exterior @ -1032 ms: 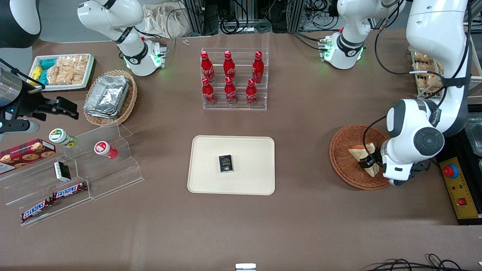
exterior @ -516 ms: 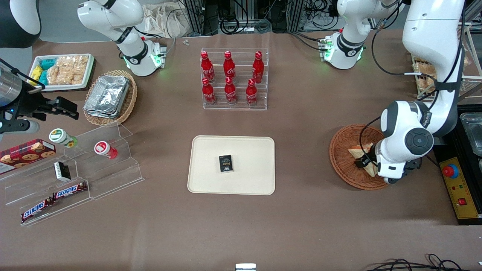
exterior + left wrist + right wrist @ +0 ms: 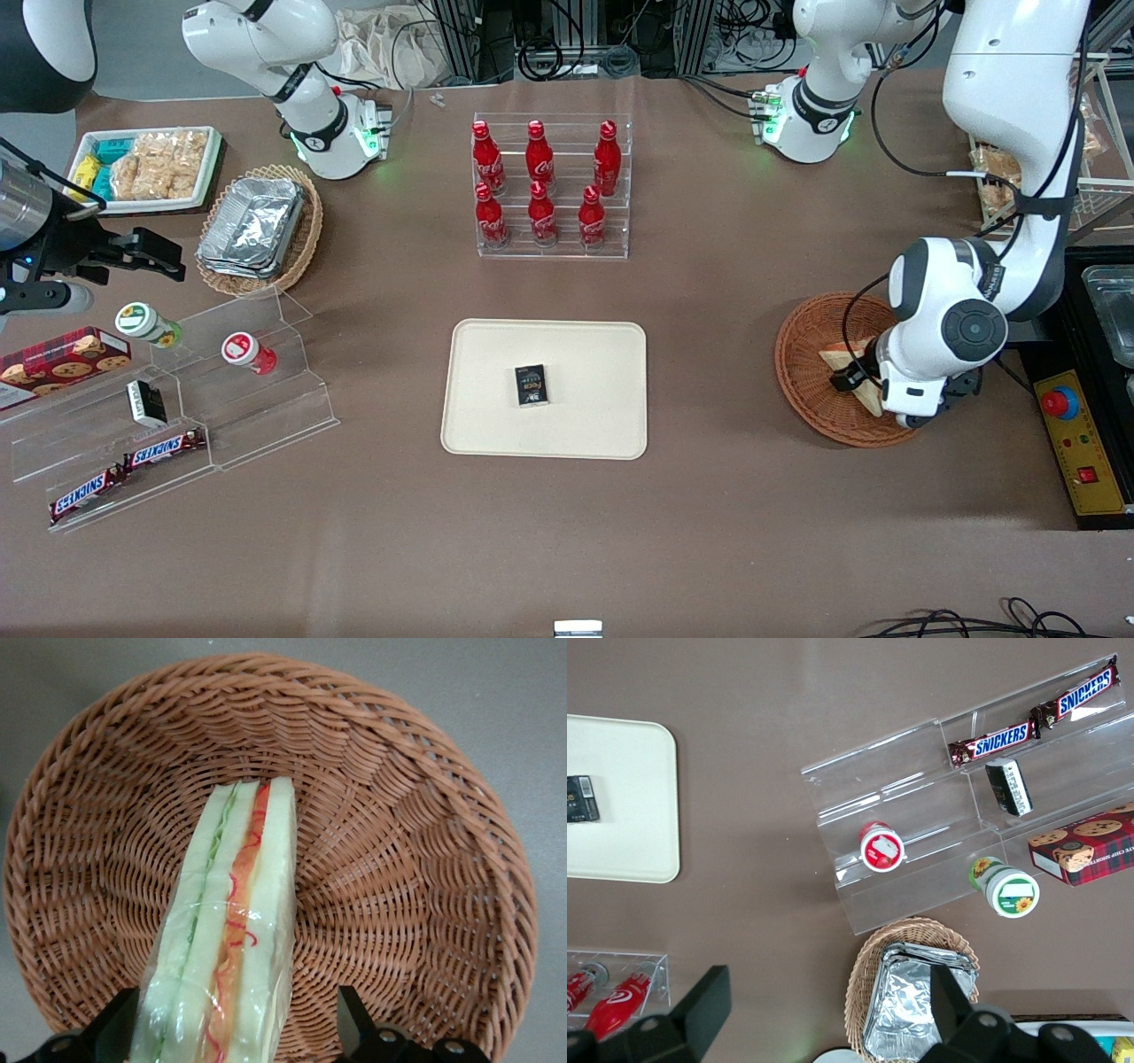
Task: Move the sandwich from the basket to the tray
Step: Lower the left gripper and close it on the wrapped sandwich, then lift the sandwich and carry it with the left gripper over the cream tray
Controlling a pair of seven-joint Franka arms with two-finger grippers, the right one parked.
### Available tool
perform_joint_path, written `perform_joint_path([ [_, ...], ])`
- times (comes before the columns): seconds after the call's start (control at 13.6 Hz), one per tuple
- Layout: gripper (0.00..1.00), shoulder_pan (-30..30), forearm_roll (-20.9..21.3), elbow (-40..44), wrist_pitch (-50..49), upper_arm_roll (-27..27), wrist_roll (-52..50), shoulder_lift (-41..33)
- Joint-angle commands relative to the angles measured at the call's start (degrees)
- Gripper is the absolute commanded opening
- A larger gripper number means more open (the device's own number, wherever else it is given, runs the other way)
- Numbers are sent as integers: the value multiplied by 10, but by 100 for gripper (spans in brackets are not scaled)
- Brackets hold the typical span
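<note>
Item: my gripper (image 3: 237,1028), jaws spread wide, straddling without contact the wrapped sandwich (image 3: 229,939) standing on edge inside the basket (image 3: 416,868).

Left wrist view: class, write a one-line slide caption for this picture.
The open gripper straddles the wrapped sandwich standing on edge in the reddish-brown wicker basket.
</note>
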Motion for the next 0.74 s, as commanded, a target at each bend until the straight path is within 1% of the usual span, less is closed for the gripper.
perform_joint_path([
  [0.0,85,1,13,-4,32,0,-15,15],
  [0.29,25,2,13,2,36,0,-17,22],
  [0.37,5,3,13,8,36,0,-31,22],
  [0.44,0,2,13,14,36,0,-57,23],
  [0.66,0,0,13,38,11,-1,-71,14],
])
